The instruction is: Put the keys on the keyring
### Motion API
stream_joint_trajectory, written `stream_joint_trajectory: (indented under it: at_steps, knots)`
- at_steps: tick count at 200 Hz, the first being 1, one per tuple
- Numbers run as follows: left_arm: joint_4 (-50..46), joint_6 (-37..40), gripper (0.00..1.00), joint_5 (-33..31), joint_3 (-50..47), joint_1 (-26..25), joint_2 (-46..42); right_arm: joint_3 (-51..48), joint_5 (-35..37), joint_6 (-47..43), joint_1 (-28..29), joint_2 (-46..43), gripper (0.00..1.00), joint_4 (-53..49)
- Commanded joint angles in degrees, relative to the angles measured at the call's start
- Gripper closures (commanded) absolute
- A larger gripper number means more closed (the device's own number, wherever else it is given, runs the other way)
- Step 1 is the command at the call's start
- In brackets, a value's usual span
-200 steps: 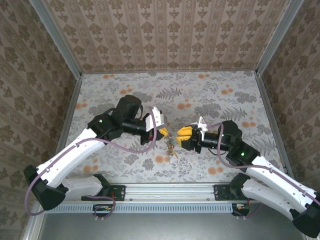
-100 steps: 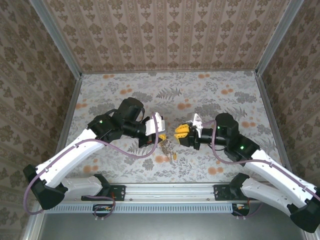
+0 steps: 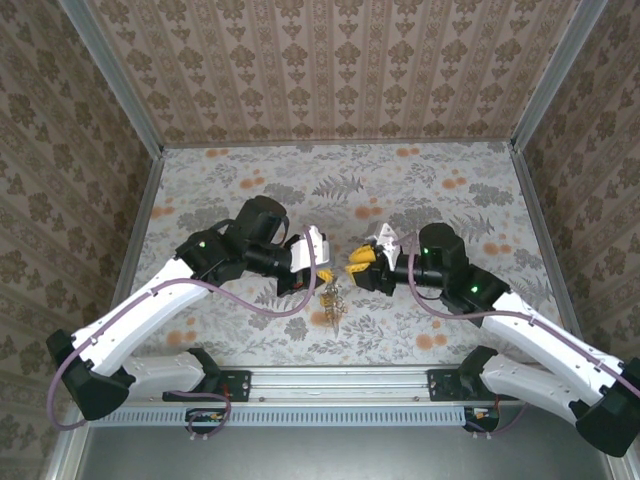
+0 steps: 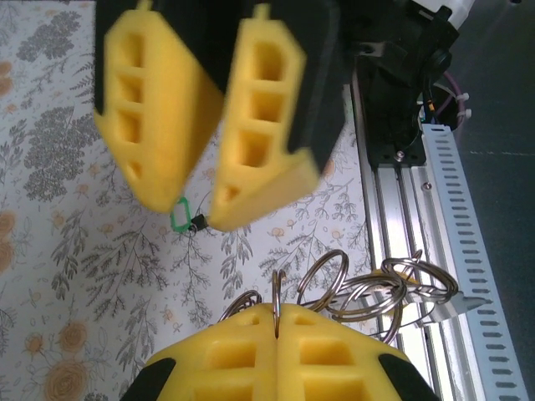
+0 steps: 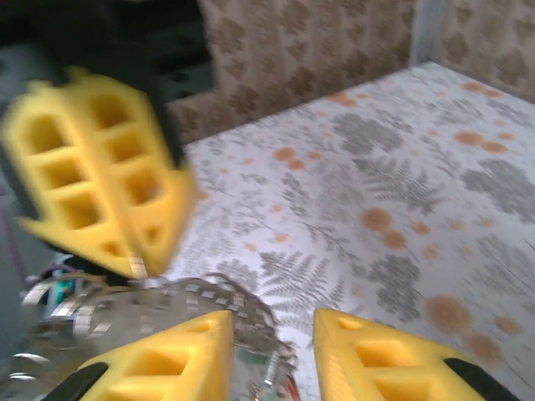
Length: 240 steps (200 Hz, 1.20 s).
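My left gripper (image 4: 277, 312) is shut on one thin metal ring of the keyring (image 4: 368, 288), a bunch of linked silver rings. In the top view that bunch (image 3: 331, 300) hangs below the left gripper (image 3: 322, 270) over the table. My right gripper (image 3: 358, 262) faces it from the right, a short gap away, and it is open (image 5: 274, 324). A small green key head (image 4: 178, 215) shows by the right gripper's fingertips (image 4: 230, 209); contact cannot be told. Between the right fingers, blurred green and red keys (image 5: 280, 378) sit low in the right wrist view.
The floral table (image 3: 430, 190) is walled by patterned panels on three sides. A metal rail (image 3: 330, 380) with both arm bases runs along the near edge. Purple cables (image 3: 270, 305) loop under the left arm.
The right gripper has moved only slightly in the top view, still a short gap from the left gripper. The left gripper has kept its hold on the ring, with the bunch still hanging.
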Motion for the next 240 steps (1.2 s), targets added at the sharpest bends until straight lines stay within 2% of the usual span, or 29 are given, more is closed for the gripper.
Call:
stream_joint_trajectory:
  at_steps: [1,19,66,91,125,162,240]
  knots:
    - [2.6,-1.2,1.00,2.5,-2.0,0.5,-2.3,-3.3,11.9,9.9,-1.7,0.0,0.64,-1.8]
    - [2.8,-1.2,1.00,2.0,-3.4,0.5,-2.6,-5.1,18.4,15.9,-2.6,-0.4,0.59,-5.3]
    - [2.6,-0.9,1.00,-0.3,-5.7,-0.6,-2.7,-8.2,27.0,24.3,-2.9,-1.9,0.58,-18.2]
    - [3.7,-1.9,1.00,1.4,-6.8,-0.6,-3.1,-10.4,27.6,25.3,-3.3,-0.4,0.59,-19.0]
    - [6.1,-4.8,1.00,4.4,-8.8,-0.6,-3.9,-9.2,27.9,23.7,-3.7,9.1,0.62,-15.3]
    - [7.6,-6.2,1.00,4.5,-10.1,-0.7,-4.9,-5.2,27.9,21.5,-4.1,19.9,0.67,-13.3]
    - [7.1,-5.9,1.00,4.3,-10.3,-0.7,-5.1,-2.5,26.2,21.8,-5.8,30.7,0.73,-7.6]
